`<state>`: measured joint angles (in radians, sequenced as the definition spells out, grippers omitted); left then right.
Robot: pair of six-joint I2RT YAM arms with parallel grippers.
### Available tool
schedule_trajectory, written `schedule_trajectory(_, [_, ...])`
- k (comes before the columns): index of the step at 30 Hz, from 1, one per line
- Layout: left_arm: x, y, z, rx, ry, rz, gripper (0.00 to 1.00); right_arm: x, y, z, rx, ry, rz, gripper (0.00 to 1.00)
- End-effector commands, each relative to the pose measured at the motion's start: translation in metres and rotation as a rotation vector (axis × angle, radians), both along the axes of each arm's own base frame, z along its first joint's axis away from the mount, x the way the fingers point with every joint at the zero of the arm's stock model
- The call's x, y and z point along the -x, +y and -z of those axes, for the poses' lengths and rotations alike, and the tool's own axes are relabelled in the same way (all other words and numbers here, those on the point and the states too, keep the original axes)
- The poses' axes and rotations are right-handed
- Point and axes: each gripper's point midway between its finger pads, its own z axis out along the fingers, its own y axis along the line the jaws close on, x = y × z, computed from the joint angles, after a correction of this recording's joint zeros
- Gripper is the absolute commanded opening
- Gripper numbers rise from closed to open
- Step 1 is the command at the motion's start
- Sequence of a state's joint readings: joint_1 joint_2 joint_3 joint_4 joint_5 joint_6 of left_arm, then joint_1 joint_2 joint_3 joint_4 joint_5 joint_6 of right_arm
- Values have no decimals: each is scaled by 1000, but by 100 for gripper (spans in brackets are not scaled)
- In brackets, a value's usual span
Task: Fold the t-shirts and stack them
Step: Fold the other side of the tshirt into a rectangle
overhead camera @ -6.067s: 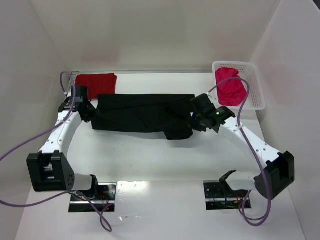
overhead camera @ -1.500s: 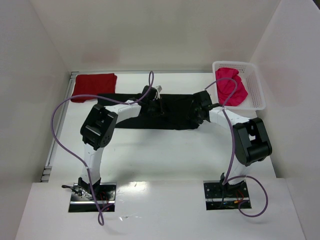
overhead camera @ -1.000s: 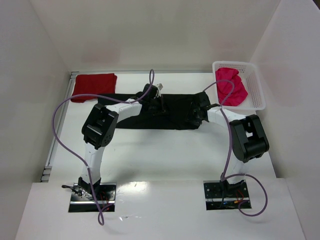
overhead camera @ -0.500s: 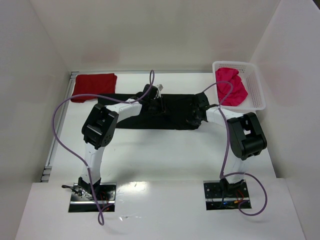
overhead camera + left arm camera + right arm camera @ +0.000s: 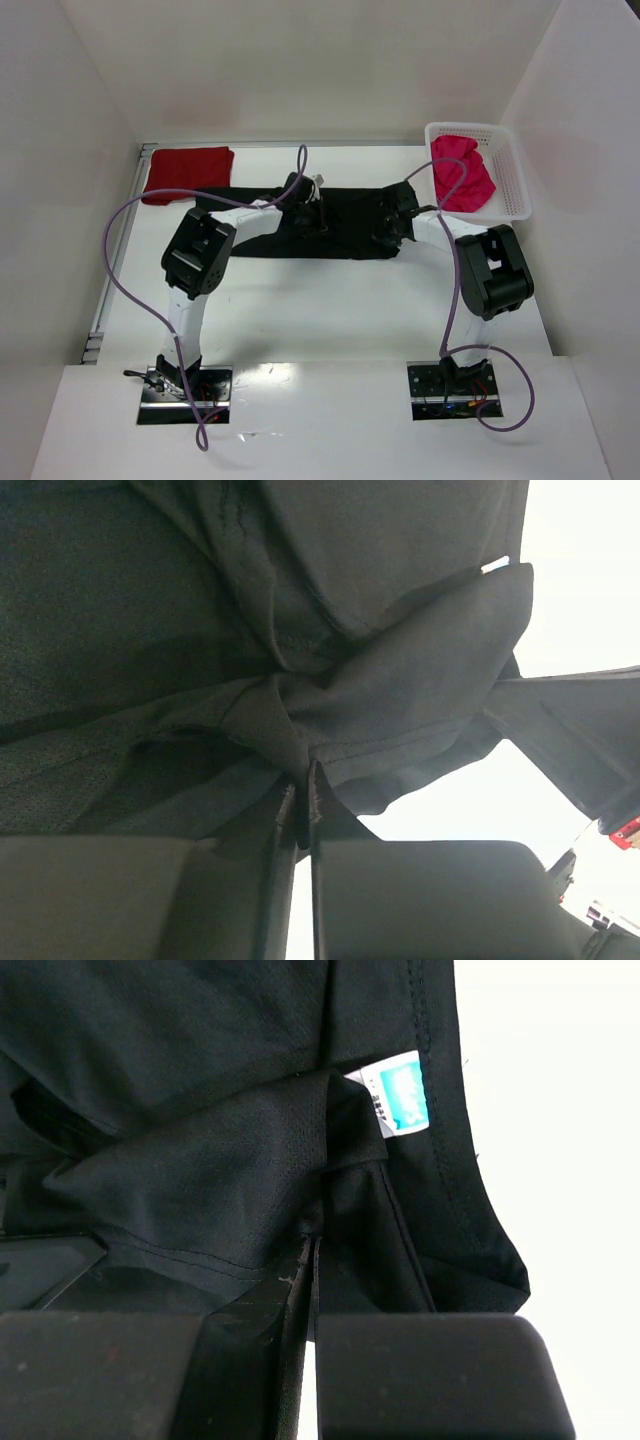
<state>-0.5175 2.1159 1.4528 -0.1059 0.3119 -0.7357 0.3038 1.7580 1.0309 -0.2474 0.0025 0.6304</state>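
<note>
The black t-shirt (image 5: 345,222) lies as a long strip across the far middle of the table. My left gripper (image 5: 322,212) is at its upper middle, shut on a bunched fold of the black cloth (image 5: 290,730). At the strip's right end, my right gripper (image 5: 384,228) is shut on another pinch of the black cloth (image 5: 250,1180), near a white and blue label (image 5: 400,1093). A dark red t-shirt (image 5: 188,170) lies folded at the far left corner. The pink-red t-shirt (image 5: 462,175) is heaped in the basket.
A white mesh basket (image 5: 512,165) stands at the far right corner, against the right wall. White walls close in the table on three sides. Purple cables (image 5: 120,240) loop off both arms. The arm bases (image 5: 185,385) sit at the near edge.
Both grippers have closed on the black t-shirt over the last two seconds. The arms have moved a good way, but the shirt lies much as before.
</note>
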Motion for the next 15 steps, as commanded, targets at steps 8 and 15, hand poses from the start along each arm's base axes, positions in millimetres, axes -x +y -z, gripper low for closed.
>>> schedule_trajectory(8, [-20,-1,-65,95,-110,38,8,-39,0,-60,-26,-162,27,5])
schedule_trajectory(15, [-61,3,-81,143,-161,62,14,-65,-9,-79,-14,-221,40,9])
